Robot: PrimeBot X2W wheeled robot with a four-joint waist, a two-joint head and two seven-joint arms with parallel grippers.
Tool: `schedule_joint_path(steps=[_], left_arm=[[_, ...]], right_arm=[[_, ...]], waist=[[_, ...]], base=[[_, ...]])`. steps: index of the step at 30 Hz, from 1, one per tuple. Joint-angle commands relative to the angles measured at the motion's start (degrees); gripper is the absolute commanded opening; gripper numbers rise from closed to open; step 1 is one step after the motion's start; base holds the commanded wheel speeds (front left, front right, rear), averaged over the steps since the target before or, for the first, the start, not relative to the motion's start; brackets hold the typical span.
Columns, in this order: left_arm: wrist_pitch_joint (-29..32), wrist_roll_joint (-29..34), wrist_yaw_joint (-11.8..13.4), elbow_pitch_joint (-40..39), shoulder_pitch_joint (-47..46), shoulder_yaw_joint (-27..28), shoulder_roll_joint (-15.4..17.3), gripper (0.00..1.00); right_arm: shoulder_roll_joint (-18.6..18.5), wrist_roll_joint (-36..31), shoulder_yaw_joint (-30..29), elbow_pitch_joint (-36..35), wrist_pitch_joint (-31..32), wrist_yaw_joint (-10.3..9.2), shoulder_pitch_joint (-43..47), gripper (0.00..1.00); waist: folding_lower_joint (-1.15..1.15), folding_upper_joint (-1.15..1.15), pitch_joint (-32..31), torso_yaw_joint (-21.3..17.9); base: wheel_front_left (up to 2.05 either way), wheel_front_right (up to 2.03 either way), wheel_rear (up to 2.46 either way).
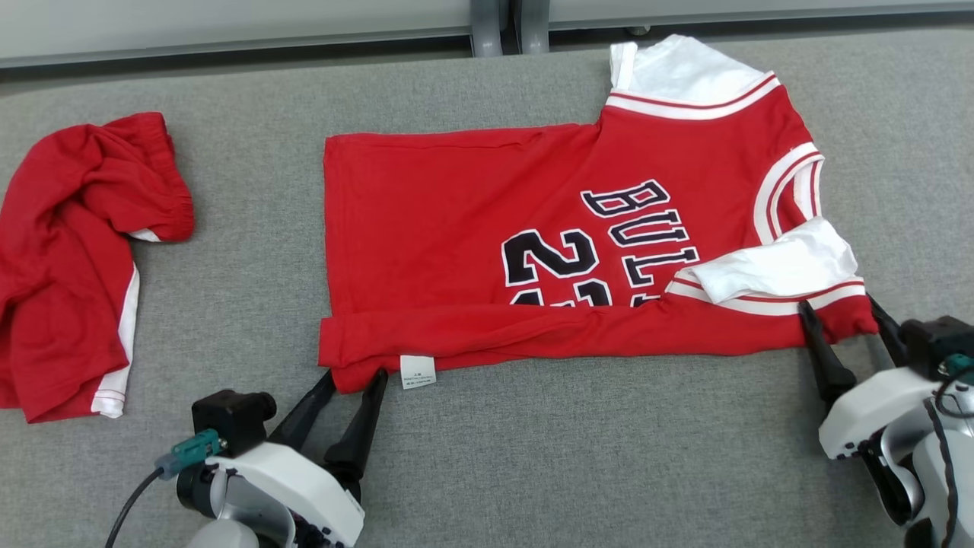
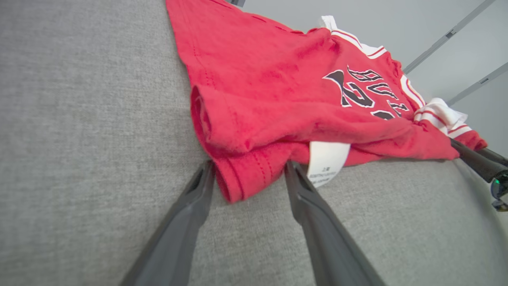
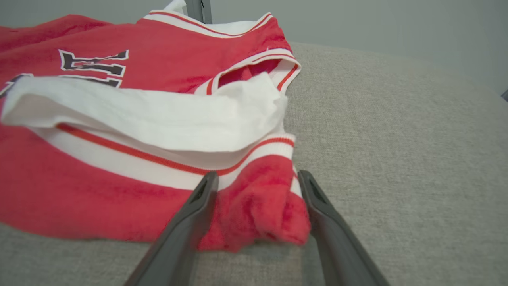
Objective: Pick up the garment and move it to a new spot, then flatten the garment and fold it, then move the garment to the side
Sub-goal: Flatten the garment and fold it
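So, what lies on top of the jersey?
A white sleeve and the folded near edge lie on the jersey. They hide part of the black lettering and number.

Open grey tabletop (image 1: 578, 457) runs along the near edge below the jersey (image 1: 456, 228), and a bare lane separates the jersey from the crumpled red shorts (image 1: 68, 259) at the left. The jersey's doubled near hem (image 1: 533, 335) and folded white sleeve (image 1: 776, 266) stand raised above the surface.

L gripper (image 1: 354, 377), R gripper (image 1: 837, 304), long black fingers (image 1: 358, 426), white wrist shells (image 1: 304, 487), teal plug (image 1: 194, 449) + black cable (image 1: 129, 506) beside L shell
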Motion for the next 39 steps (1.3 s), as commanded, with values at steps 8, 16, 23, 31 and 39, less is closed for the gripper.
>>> schedule_joint_path(steps=[8,16,23,31,39], left_arm=[[2.58,-2.74,-2.61,0.09,-1.85,-0.95,0.99,0.00],[7.54,-7.63,-3.72,-7.08,-0.41,0.20,4.89,0.00],[12.49,-11.82,-3.09,-17.43,3.24,1.97,9.85,0.00],[13.08,-11.44,0.01,-21.98,11.21,0.83,11.51,0.00],[9.71,-12.75,1.55,-20.33,19.60,0.31,10.08,0.00]], right_arm=[[-2.14,8.68,7.39,0.39,5.94,0.00,-2.35,0.00],[-10.88,20.21,10.62,-8.49,11.55,-0.01,-2.25,0.00],[-19.24,27.17,10.00,-18.33,19.50,-0.01,0.37,0.00],[-20.56,31.68,6.92,-24.65,26.87,-0.01,11.21,0.00],[-19.01,30.16,2.77,-26.56,28.38,-0.01,22.18,0.00]], waist=[[0.00,0.00,1.03,0.21],[0.00,0.00,-1.15,0.33],[0.00,0.00,-3.73,-0.02],[0.00,0.00,-5.07,0.11],[0.00,0.00,-5.28,0.13]], base=[[0.00,0.00,0.00],[0.00,0.00,0.00],[0.00,0.00,0.00],[0.00,0.00,0.00],[0.00,0.00,0.00]])
